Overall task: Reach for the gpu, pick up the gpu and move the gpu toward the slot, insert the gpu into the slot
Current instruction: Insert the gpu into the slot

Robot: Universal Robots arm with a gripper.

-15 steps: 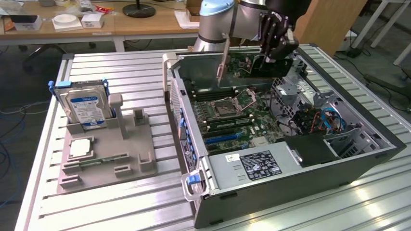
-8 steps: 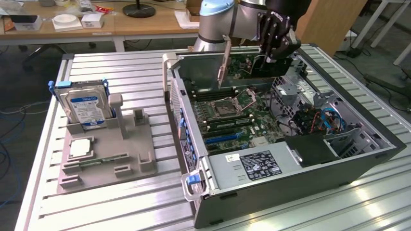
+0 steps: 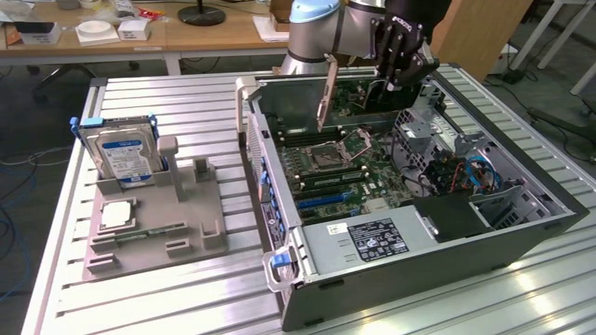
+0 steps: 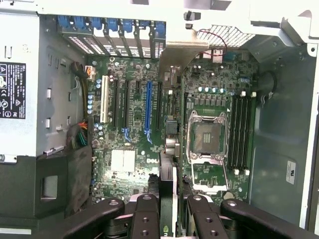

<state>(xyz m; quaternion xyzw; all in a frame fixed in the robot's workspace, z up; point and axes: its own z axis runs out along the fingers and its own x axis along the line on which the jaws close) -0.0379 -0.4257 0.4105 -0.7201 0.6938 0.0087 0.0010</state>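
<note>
My gripper (image 3: 391, 78) is shut on the gpu (image 3: 326, 98), a thin dark card with a metal end bracket. It holds the card upright on its edge over the far end of the open computer case. In the wrist view the gpu (image 4: 170, 164) appears edge-on between my fingers (image 4: 147, 216), its bracket pointing toward the case's rear wall. The card hangs above the green motherboard (image 4: 129, 164), clear of it. The slot (image 4: 148, 107), a long blue strip, lies among several parallel connector strips just beside the card's line. In the exterior view the slot (image 3: 322, 199) sits nearer the case front.
The square processor socket (image 4: 207, 137) lies beside the card on the other side. A power supply (image 3: 373, 241) and drive cage with cables (image 3: 465, 174) occupy the case's near end. A silver hard drive (image 3: 125, 157) stands in a grey fixture (image 3: 158, 216) at the exterior view's left.
</note>
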